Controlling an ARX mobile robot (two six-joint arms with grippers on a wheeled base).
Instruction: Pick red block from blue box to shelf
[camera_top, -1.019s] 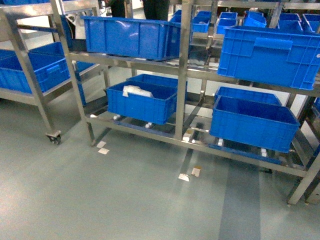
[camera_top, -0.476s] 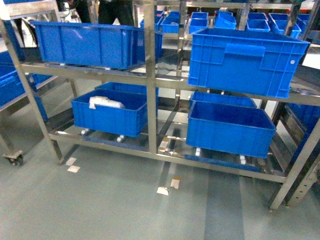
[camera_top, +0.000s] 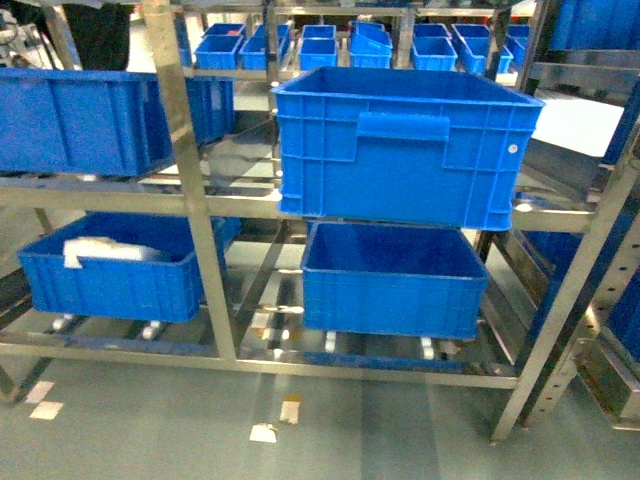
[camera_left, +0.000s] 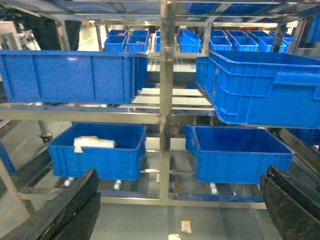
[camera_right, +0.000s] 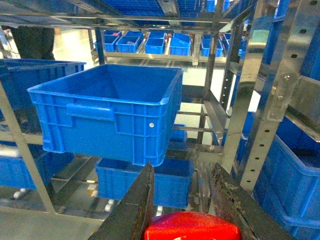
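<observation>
While my right fingers (camera_right: 182, 210) stay out of the head view, the right wrist view shows them clamped on the small red plastic block (camera_right: 192, 226), which sits low between the two dark pads. Ahead of them and slightly left stands a large bright blue ribbed crate with a handle (camera_right: 107, 112) on a middle tier of the silver steel-framed shelf (camera_right: 272, 95); another blue crate (camera_right: 137, 180) lies beneath it. My left fingers (camera_left: 175, 210) are spread wide apart, holding nothing. Beyond them to the left, a lower blue crate (camera_left: 97, 155) holds a white bundle (camera_left: 90, 143). The pale turquoise tub does not show in any view.
</observation>
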